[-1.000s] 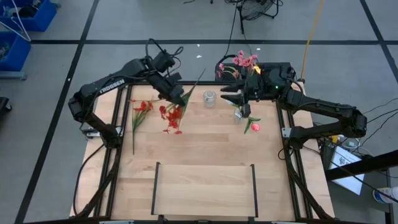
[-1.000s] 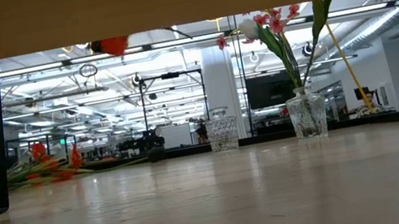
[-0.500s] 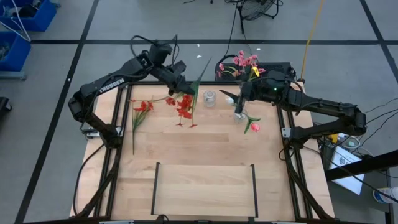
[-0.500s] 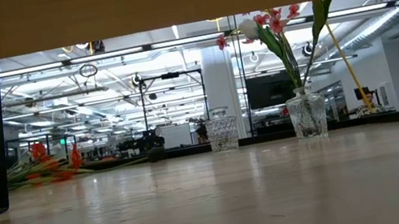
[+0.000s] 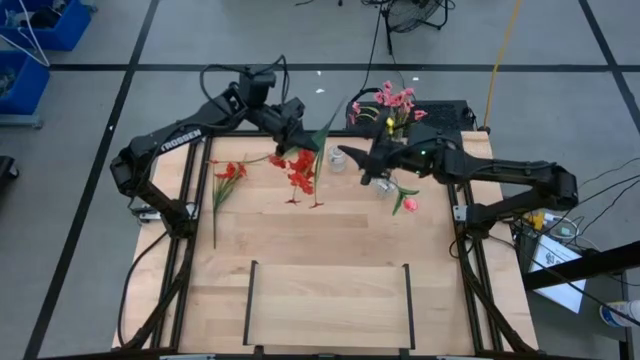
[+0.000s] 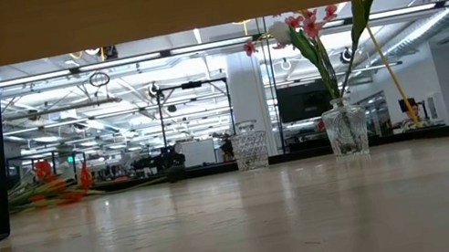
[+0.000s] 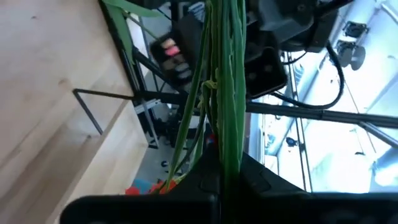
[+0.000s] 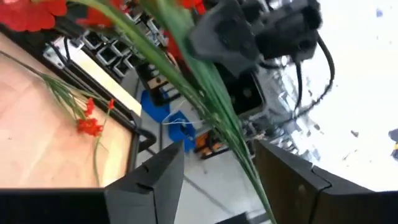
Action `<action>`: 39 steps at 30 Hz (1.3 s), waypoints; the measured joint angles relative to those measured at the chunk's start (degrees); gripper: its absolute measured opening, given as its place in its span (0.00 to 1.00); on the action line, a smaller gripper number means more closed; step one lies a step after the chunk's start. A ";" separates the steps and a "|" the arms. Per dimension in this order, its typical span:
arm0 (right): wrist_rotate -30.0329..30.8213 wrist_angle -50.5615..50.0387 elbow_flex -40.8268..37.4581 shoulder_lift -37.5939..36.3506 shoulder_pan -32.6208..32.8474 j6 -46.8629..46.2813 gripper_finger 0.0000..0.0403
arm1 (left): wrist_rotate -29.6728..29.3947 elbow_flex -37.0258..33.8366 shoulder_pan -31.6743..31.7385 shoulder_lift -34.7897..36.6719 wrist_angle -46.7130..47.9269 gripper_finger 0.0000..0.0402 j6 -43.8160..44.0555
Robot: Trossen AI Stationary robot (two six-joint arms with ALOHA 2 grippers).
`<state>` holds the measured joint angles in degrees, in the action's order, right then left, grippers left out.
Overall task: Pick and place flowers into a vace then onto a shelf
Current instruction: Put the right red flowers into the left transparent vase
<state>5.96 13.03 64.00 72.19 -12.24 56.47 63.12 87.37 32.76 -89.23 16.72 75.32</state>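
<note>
Red spray [image 5: 300,172] clamped in your left gripper [image 5: 291,139]; its stems run just beyond your right gripper's [image 5: 352,160] spread fingers.

Grey floor [image 5: 90,60] around the table, marked with dark tape lines [image 5: 300,67]; blue bins [image 5: 30,40] sit at one corner. Low view looks into a big hall with rows of ceiling strip lights [image 6: 148,58], a white column [image 6: 249,103] and what looks like a dark screen [image 6: 304,101].
</note>
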 joint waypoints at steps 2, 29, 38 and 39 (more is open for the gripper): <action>0.48 1.75 0.00 1.40 0.75 2.60 0.47 | -0.03 0.00 -0.42 0.00 -0.66 0.02 0.44; 6.03 15.48 0.00 8.43 3.68 7.29 0.43 | 1.37 -0.04 -2.54 -0.02 -0.69 0.06 1.97; 6.03 15.43 -0.02 8.43 3.66 6.93 0.29 | 1.42 -0.04 -2.77 -0.46 -1.14 0.06 2.45; 6.03 15.44 -0.02 8.43 3.66 6.43 0.26 | 1.53 -0.04 -2.88 -0.66 -1.38 0.06 2.42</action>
<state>11.99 28.47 63.99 80.62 -8.58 62.90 64.65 87.33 29.88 -89.89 15.34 77.74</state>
